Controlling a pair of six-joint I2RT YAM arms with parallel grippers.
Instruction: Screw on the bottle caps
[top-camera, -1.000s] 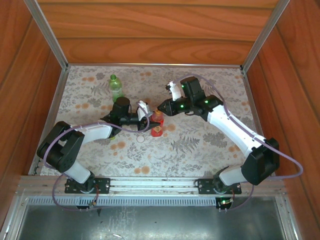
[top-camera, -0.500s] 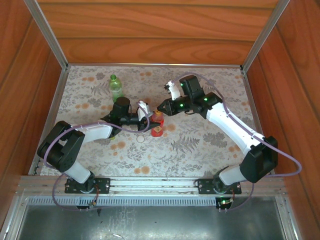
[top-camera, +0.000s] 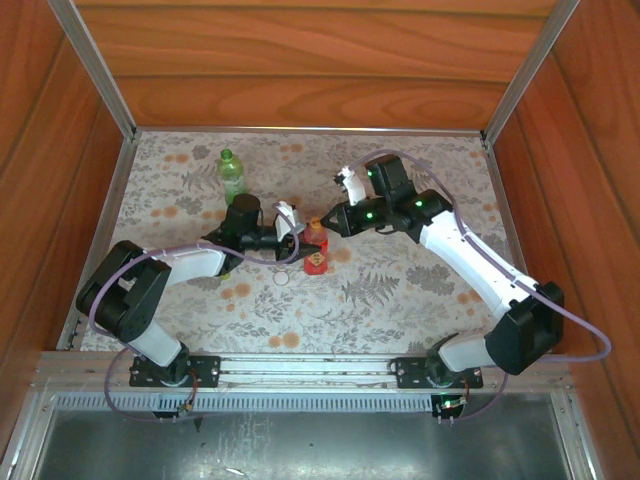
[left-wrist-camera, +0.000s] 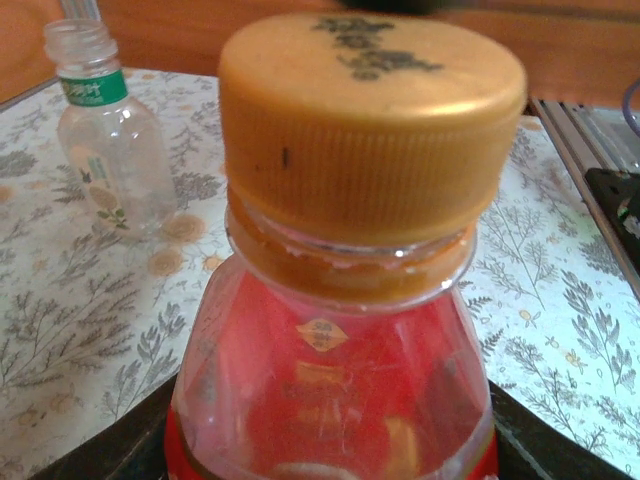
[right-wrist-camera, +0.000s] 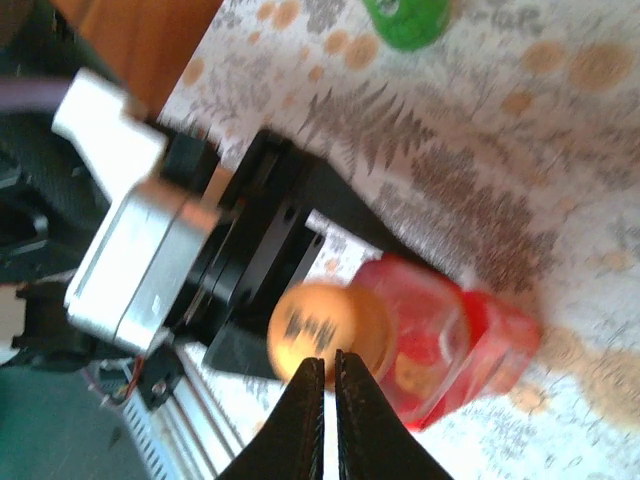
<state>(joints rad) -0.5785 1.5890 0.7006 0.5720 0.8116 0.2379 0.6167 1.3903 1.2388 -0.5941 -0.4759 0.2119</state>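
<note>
Clamping the red bottle (top-camera: 315, 262), the left gripper (top-camera: 303, 247) holds it upright; the orange cap (left-wrist-camera: 370, 130) sits on its neck, the right gripper (right-wrist-camera: 325, 375), pinched shut and empty, just beside it.

The orange cap (left-wrist-camera: 370, 150) is showing ridged, matt plastic; the red bottle (left-wrist-camera: 330, 385) is gleaming as glossy translucent plastic; the floral cloth (left-wrist-camera: 80, 300) is lying matt.

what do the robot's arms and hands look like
The left arm and right arm have white shells and bulky black joints; a thin lilac cable loops along each. Small green lights glow on the right one. The right hand has slim black fingers tapering to points.
</note>
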